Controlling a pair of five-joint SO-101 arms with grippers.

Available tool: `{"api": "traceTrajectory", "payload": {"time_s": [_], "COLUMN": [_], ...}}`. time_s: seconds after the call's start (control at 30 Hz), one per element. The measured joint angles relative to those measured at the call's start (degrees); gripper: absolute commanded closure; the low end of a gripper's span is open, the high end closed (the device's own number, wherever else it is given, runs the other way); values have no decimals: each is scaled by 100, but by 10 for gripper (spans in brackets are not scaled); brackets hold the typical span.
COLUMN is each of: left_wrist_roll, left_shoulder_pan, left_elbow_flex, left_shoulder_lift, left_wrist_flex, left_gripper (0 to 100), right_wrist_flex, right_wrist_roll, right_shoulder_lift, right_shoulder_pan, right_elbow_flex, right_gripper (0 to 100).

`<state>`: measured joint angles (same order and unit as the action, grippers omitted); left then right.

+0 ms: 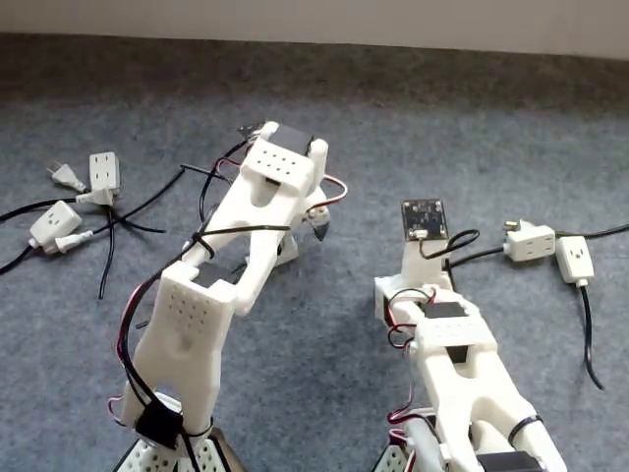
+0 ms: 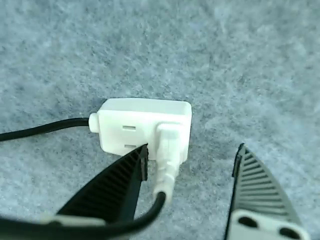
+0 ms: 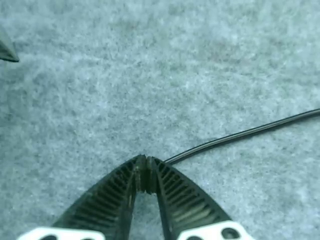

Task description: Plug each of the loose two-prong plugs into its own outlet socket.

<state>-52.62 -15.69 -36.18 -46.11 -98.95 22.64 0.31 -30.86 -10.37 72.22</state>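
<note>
Between my left gripper's [image 2: 192, 162] open fingers lies a white outlet socket [image 2: 145, 125] on the grey carpet, with a white two-prong plug [image 2: 170, 147] seated in one of its outlets. One fingertip [image 2: 137, 162] touches the socket's face beside the plug. In the high view this gripper [image 1: 313, 228] sits mid-table, and its arm hides most of the socket. My right gripper [image 3: 146, 172] is shut just above the carpet. A black cable [image 3: 240, 134] runs out from beside its tips; whether it is pinched I cannot tell.
Two white sockets [image 1: 103, 169] [image 1: 54, 221] with plugs [image 1: 67, 177] [image 1: 74, 241] beside them and tangled black cords lie far left. Two more white socket blocks [image 1: 531, 241] [image 1: 575, 258] lie at the right. A dark fingertip [image 3: 7, 50] of the other arm shows in the right wrist view.
</note>
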Motion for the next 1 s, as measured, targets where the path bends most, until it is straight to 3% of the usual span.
{"api": "traceTrajectory", "payload": {"time_s": [0.23,0.43,0.63,0.77,1.0], "left_wrist_roll": [35,35,659,756,765], "left_shoulder_pan": [9,70,202,949,3077], "left_elbow_flex": [-290,-290,-220,-211,-211], "left_shoulder_lift": [141,1116,2084,2787,3613], "left_wrist_flex": [-97,-88,-123,-123,-141], "left_gripper": [705,705,706,705,705], "right_wrist_flex": [0,-9,-9,-9,-9], "right_wrist_roll": [0,0,0,0,0], "right_shoulder_lift": [0,0,0,0,0], "right_shoulder_pan": [0,0,0,0,0], "right_elbow_flex": [0,0,0,0,0], "right_gripper": [991,991,991,990,989]}}
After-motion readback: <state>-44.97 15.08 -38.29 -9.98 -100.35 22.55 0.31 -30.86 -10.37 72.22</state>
